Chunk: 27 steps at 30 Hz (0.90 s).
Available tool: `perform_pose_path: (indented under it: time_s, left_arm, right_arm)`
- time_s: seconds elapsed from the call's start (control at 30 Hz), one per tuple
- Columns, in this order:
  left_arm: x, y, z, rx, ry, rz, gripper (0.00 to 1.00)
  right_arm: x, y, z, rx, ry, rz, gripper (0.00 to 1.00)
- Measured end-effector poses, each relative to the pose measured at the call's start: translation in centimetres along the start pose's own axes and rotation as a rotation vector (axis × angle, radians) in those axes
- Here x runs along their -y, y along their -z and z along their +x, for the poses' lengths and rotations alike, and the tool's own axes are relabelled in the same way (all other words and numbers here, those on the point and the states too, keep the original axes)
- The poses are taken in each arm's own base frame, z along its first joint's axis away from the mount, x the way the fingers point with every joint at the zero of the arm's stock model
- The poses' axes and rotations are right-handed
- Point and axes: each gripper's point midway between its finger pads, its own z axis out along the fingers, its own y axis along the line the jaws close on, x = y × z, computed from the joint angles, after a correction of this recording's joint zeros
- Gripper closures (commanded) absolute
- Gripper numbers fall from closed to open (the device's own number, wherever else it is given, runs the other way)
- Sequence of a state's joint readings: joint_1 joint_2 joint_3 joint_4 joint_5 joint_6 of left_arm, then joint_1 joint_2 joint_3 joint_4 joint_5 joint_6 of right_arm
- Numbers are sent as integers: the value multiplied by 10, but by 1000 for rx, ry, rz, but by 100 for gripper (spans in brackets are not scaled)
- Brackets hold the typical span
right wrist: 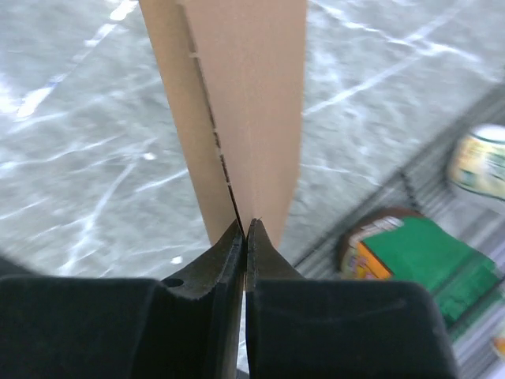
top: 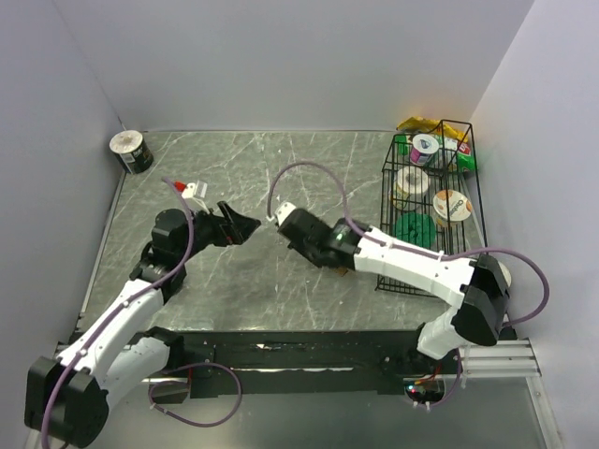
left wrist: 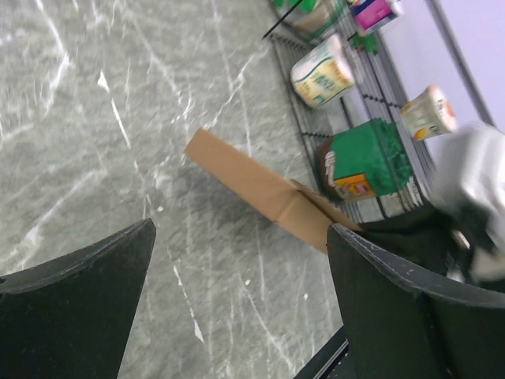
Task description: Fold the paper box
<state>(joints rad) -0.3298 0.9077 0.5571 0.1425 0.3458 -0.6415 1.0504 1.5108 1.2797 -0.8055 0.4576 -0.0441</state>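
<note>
The right tool is shut tight on one end of the thin brown cardboard paper box. Its two black fingers pinch the edge of the cardboard with no gap between them. The box sticks out straight from the tool, over the grey marble counter. A dark line with small cuts runs along the length of the box.

In the left wrist view, the box looks like a long flat brown piece. It sits low over the counter and makes a shadow there. It is not clear if its far end touches the counter. The box is just beside the black wire basket, which stands on the right side of the counter. The basket holds round cups with lids and a green packet.

The left tool is wide open and holds nothing. It is up above the counter, near the right tool but apart from it, and it points at the box.

A small round can stands in the far left corner of the counter.
</note>
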Motion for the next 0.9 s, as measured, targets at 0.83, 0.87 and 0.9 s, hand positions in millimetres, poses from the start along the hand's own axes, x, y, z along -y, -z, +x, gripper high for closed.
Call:
perform_pose_path:
  time_s: [0.83,0.87,0.9]
  left_arm:
    - [27,5,5,14,-38,193,4]
    - [27,3,4,20,-54,198,4]
    - [26,0,4,20,-66,205,3]
  right_arm:
    - [-17,-6,-25,-136,-179,-788,89]
    - [-17,-6,-26,-146,-178,-794,89]
    - [-17,-5,-26,-151,-176,-797,89]
